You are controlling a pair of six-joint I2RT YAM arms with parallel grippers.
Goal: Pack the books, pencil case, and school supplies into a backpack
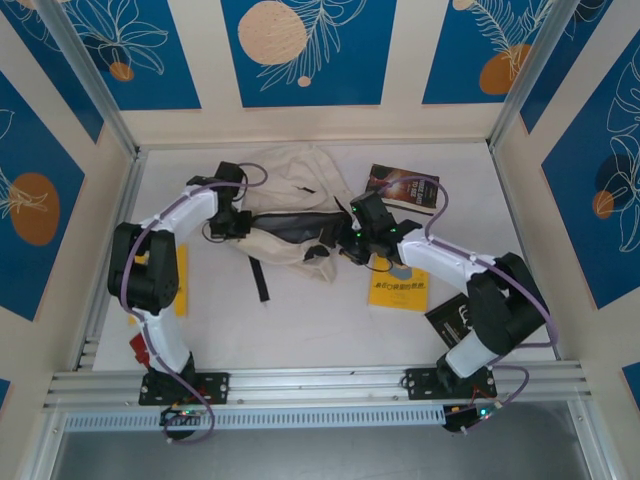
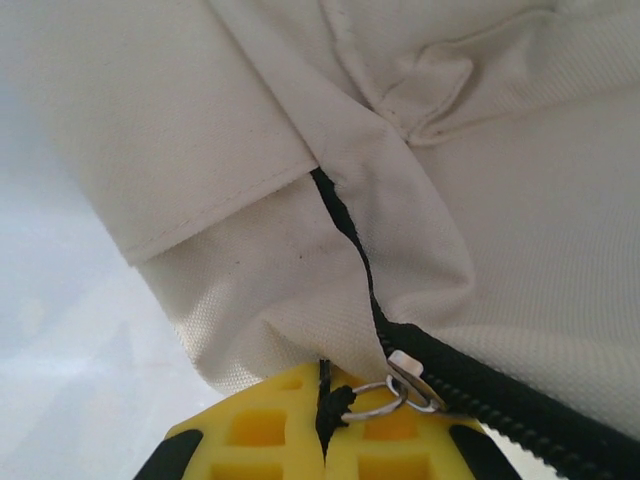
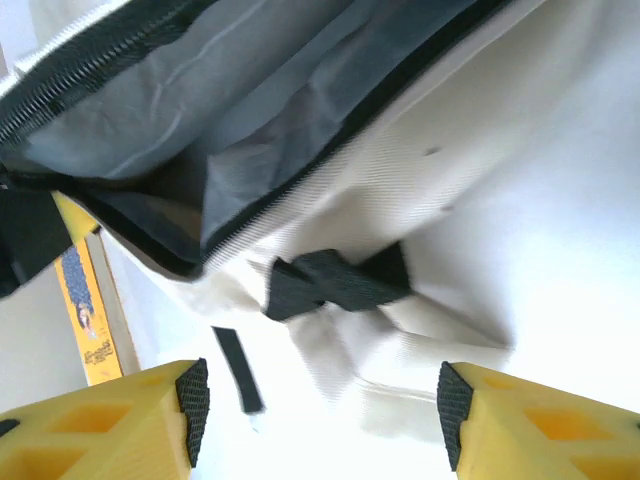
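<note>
The cream backpack (image 1: 290,195) lies at the middle back of the table, its main zip partly undone and dark lining (image 3: 200,110) showing. My left gripper (image 2: 328,440) sits at the backpack's left side, shut on the black cord of the zip pull (image 2: 337,403), next to the metal ring and slider (image 2: 408,378). My right gripper (image 3: 322,412) is open at the backpack's right corner, with nothing between its fingers, just short of a black strap tab (image 3: 335,280). Books lie around: a dark brown one (image 1: 400,187), a yellow one (image 1: 398,287) and a black one (image 1: 452,320). The pencil case is out of view.
Another yellow book (image 1: 178,280) lies under the left arm at the table's left edge. A small red object (image 1: 138,346) is partly hidden beside the left arm's base. A black strap (image 1: 260,280) trails from the backpack toward the front. Walls close in on three sides.
</note>
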